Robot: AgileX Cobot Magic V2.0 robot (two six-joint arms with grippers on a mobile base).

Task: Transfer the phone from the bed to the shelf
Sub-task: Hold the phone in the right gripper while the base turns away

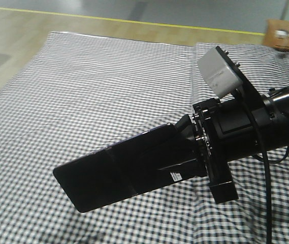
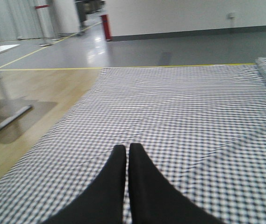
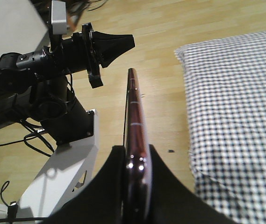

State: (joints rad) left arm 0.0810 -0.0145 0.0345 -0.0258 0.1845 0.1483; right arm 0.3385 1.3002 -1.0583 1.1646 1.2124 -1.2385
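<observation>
Right tool (image 3: pixel 135 156), nearest the right wrist lens: two black fingers (image 3: pixel 105 186) pinching the phone (image 3: pixel 133 107) by one end; phone seen edge-on here, pinkish rim showing, free end reaching away past the fingertips; front view gives the same phone its glossy black face, jutting left from the tool, held above the near part of the bed (image 1: pixel 108 91); left tool (image 2: pixel 127 150): fingers pressed together on nothing, held up level, short of the check cloth; right wrist view alone shows the left arm from outside, over wooden floor (image 3: pixel 170 28), bed corner at right; front view alone shows the grey box (image 1: pixel 220 68) on the right wrist; left wrist view alone shows a red post (image 2: pixel 105 27) by the far wall.
</observation>
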